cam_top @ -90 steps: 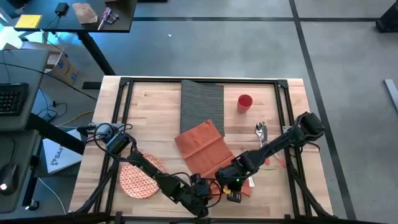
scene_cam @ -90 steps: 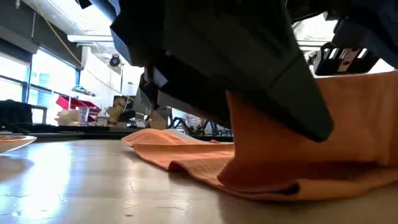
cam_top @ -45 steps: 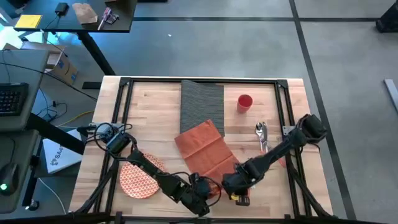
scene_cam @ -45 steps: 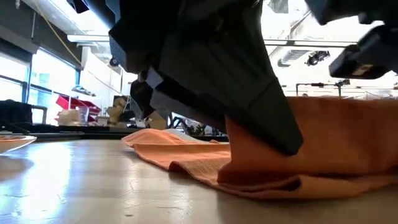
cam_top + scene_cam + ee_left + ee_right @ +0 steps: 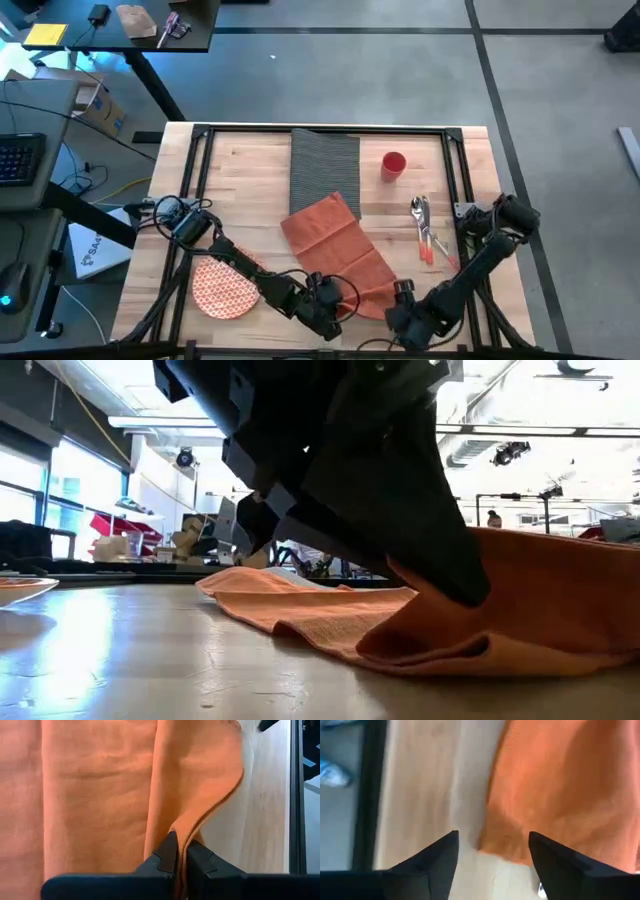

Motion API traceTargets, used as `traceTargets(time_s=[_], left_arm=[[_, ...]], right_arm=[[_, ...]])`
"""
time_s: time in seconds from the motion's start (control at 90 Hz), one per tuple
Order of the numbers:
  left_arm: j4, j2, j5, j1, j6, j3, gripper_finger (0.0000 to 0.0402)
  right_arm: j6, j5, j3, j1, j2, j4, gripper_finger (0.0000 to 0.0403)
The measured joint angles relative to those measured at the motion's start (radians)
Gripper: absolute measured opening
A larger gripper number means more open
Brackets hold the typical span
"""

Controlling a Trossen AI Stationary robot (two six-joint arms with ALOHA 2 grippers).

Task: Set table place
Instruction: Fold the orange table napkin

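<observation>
The left tool (image 5: 178,854) pinches the orange napkin's (image 5: 330,240) near edge; the right tool (image 5: 492,851), spread, hovers beside it.

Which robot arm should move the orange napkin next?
The left arm, probably. Its gripper is shut on a fold at the napkin edge, near the table's front. The right gripper is open beside the napkin, holding nothing, so it would have to grab first.
</observation>
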Motion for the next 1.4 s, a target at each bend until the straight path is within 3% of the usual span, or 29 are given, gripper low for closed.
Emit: traceTargets(time_s=[0.144,0.267,0.311,0.411,0.611,0.689,0.856,1.111,1.4], left_arm=[[0.0,0.0,0.049,0.005,-0.001,0.0,0.0],[-0.043,-0.006,0.097,0.003,-0.007,0.031,0.0],[-0.066,-0.015,0.103,-0.002,-0.016,0.054,0.0],[-0.117,-0.044,0.127,-0.017,-0.017,0.117,0.0],[-0.283,-0.081,0.151,-0.053,-0.052,0.288,0.0],[-0.389,-0.09,0.125,-0.063,-0.088,0.358,0.0],[-0.722,-0.092,-0.018,-0.072,-0.165,0.449,0.0],[-1.03,-0.09,-0.13,-0.011,-0.118,0.415,0.0],[-1.052,-0.09,-0.142,0.088,0.12,0.308,0.0]], right_arm=[[0.048,0.01,-0.069,-0.01,0.019,0.114,0.0131],[0.127,-0.022,-0.052,-0.029,0.018,0.06,0.0031],[0.12,-0.023,-0.031,-0.03,0.011,0.023,0.0014],[0.092,-0.073,0.021,-0.03,-0.017,-0.066,0.0006],[0.077,-0.248,0.118,-0.055,-0.156,-0.07,0.0001],[0.071,-0.239,0.13,-0.086,-0.213,-0.073,0.0001],[0.069,-0.105,0.131,-0.197,-0.273,-0.17,0.0],[-0.068,-0.06,0.127,-0.45,-0.251,-0.236,0.0],[-0.195,-0.04,0.129,-0.683,-0.233,-0.241,0.0]])
